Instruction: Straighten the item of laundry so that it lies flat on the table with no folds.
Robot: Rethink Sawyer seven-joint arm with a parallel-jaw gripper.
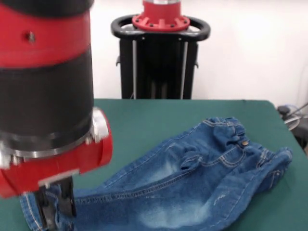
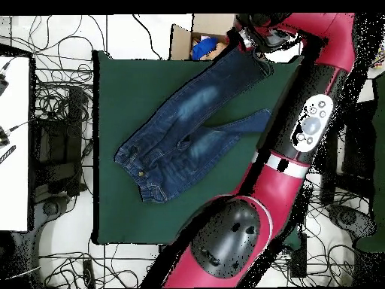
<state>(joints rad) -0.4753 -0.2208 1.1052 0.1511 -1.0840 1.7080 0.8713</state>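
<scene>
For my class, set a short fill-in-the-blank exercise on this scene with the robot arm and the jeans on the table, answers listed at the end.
1. The small pair of blue denim jeans lies on a dark ______ felt-like table.
2. The claw of the red and black arm is down at the ______ end of one trouser leg.
3. In the overhead view the two legs spread into a ______ shape.
4. The gathered waistband looks ______, not flat.

Missing words: green; hem; V; crumpled
</scene>
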